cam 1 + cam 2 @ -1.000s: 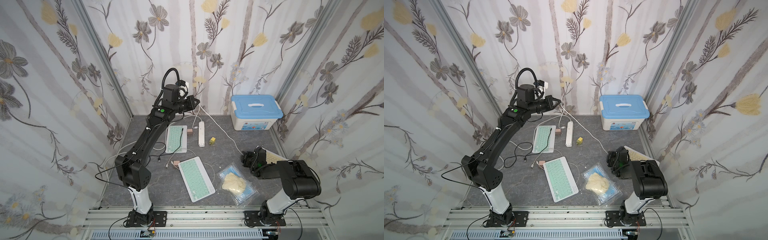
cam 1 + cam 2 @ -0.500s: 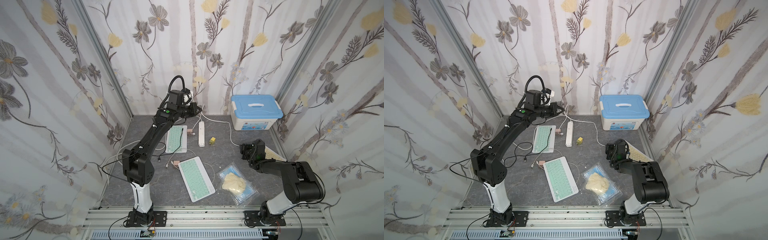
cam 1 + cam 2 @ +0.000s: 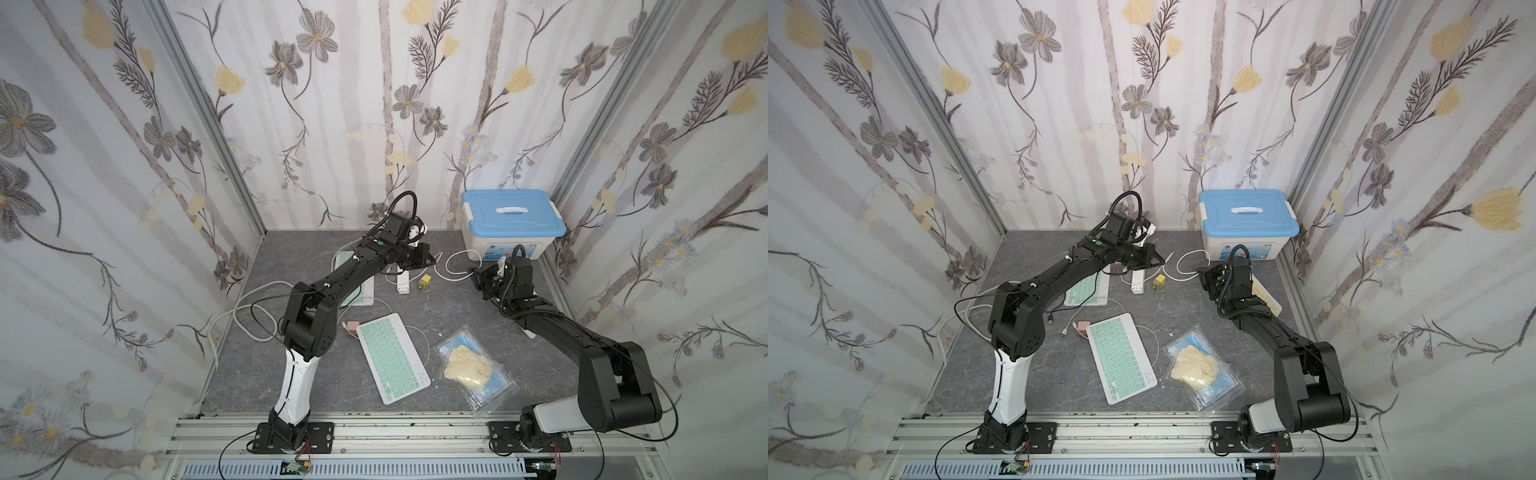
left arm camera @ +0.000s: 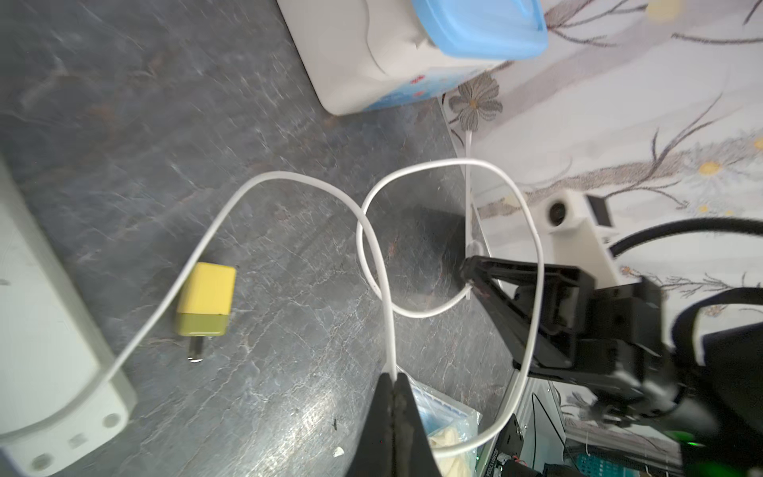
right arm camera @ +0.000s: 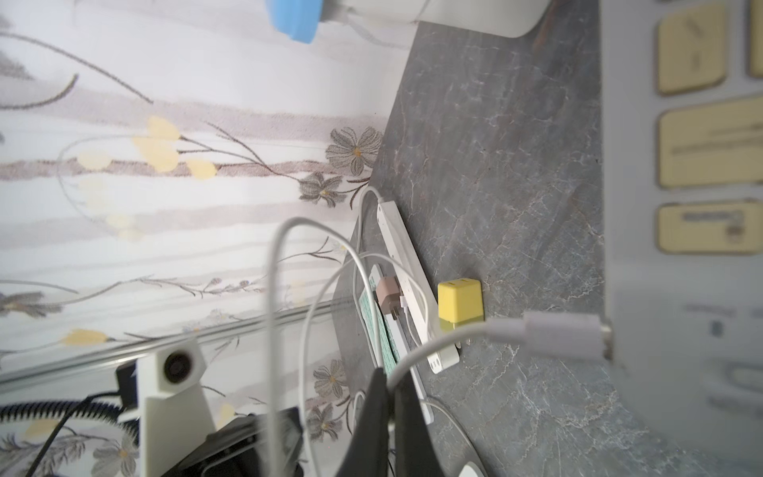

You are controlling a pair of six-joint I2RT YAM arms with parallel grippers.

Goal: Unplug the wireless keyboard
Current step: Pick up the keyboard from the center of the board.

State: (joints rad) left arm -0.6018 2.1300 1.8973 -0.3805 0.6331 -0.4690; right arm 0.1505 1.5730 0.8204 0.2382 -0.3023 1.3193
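Right jaws are now pinching shut on the white cable (image 5: 446, 342) just short of its plug (image 5: 557, 330), having closed within the last second as the right arm was reaching forward. Left jaws are staying clamped on apparently the same cable further along, and the left arm is coming down toward the surface (image 3: 436, 307), leaving slack loops. Plug is still sitting in the yellow-keyed keyboard (image 5: 681, 264), lifted at a tilt near the surface's right edge. Judgement: both grips are holding, so the pull is becoming possible.
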